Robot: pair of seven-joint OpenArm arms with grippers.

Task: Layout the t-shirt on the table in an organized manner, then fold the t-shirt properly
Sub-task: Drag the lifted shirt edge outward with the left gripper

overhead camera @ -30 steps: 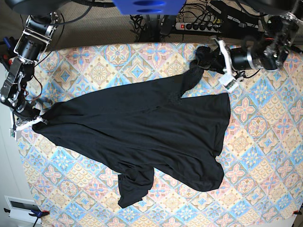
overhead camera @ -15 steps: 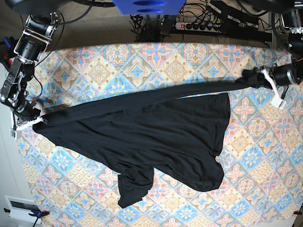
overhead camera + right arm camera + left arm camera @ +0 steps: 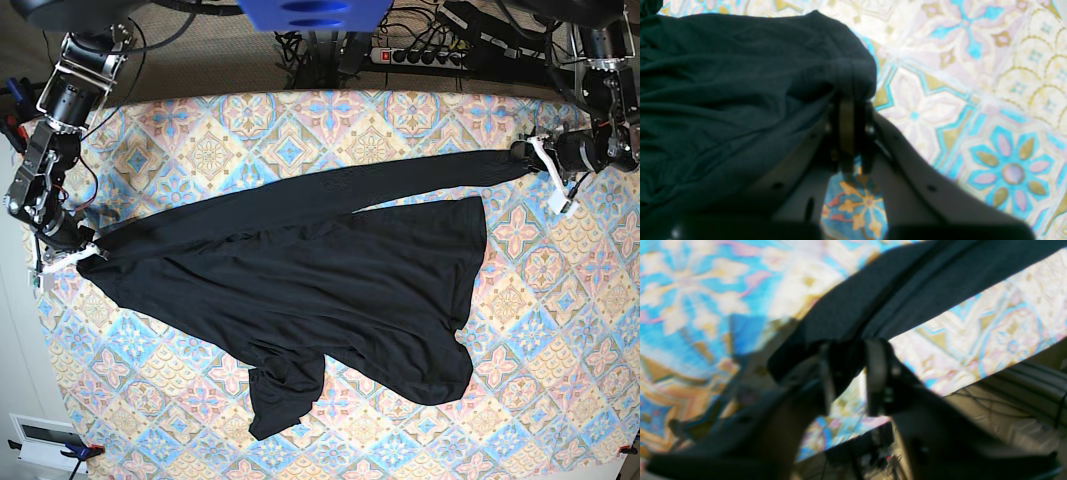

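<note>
The base view is evenly and softly lit from overhead, sharp across the patterned counter (image 3: 560,330), with only thin shadows hugging the edges of the black t-shirt (image 3: 330,290), whose folds are almost lost in the dark fabric; the counter's edges bow outward in a wide-angle curve, and the floor behind it falls dim. The left wrist view is the poorest: smeared with motion blur throughout, the counter's colours washed bright, and the left hand (image 3: 848,376) a dark, out-of-focus silhouette. The right wrist view is brighter and steadier, though soft, with the right hand (image 3: 850,133) blurred and shadowed in the foreground and pale glare on the upper right tiles.
</note>
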